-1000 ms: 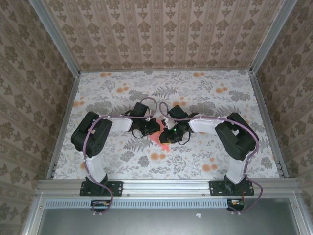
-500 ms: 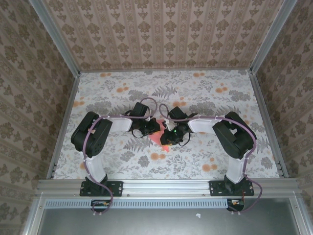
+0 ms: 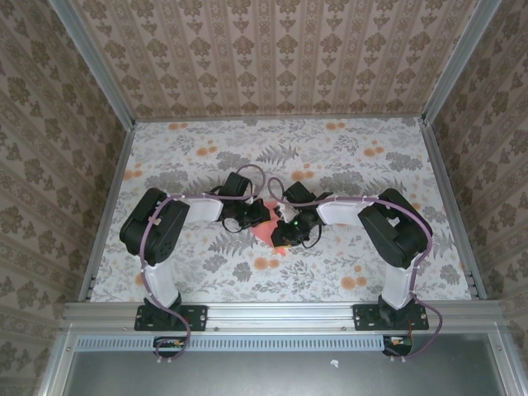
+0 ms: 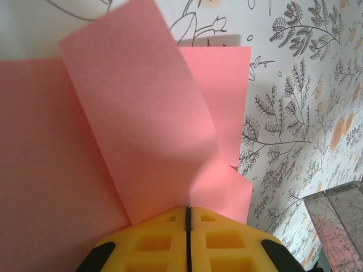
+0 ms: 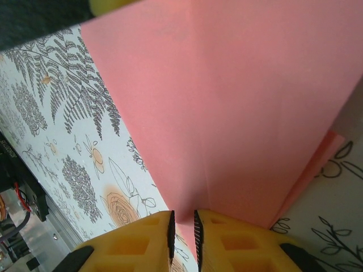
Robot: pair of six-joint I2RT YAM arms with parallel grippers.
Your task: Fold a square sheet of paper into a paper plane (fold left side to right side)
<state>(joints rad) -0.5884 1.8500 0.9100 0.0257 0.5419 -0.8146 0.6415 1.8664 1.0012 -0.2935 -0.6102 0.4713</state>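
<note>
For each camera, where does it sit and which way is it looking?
Top external: above and behind the bases, looking down at the table; left arm and right arm meet over the pink paper.
Left wrist: on the left arm, looking along its shut left gripper at the pinched paper flap.
Right wrist: on the right arm, looking past the right gripper at the paper.
Shared: every view sees the pink paper.

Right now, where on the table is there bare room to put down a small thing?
Free: the far strip of table under the back wall, and the near strip just ahead of the arm bases. Crowded: the centre, where left pincer grips the pink sheet and right pincer is closing on it.
</note>
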